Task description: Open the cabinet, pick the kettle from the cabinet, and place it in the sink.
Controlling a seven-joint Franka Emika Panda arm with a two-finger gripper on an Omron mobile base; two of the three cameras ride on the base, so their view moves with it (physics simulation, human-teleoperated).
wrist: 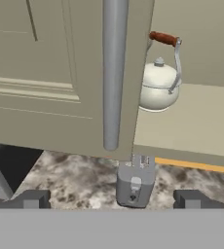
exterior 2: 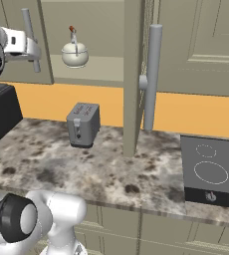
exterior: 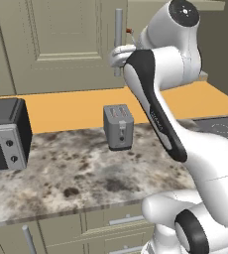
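Observation:
The cabinet [exterior 2: 94, 30] stands with its right door [exterior 2: 133, 74] swung out edge-on and its left door [wrist: 46, 73] across its own half. The cream kettle [exterior 2: 75, 54] sits upright on the open shelf, and the left door's edge partly covers the kettle [wrist: 160, 87] in the hand view. My gripper [wrist: 111, 200] is open and holds nothing. It hangs just in front of the left door's grey bar handle [wrist: 114, 73], and the gripper [exterior 2: 31, 50] is left of the kettle and apart from it. The sink is out of view.
A grey toaster [exterior 2: 83, 124] stands on the marble counter [exterior 2: 111, 174] below the cabinet. A black oven box [exterior: 4, 134] is at the counter's left and a cooktop [exterior 2: 211, 172] at its right. The open door's long handle [exterior 2: 151, 74] juts over the counter.

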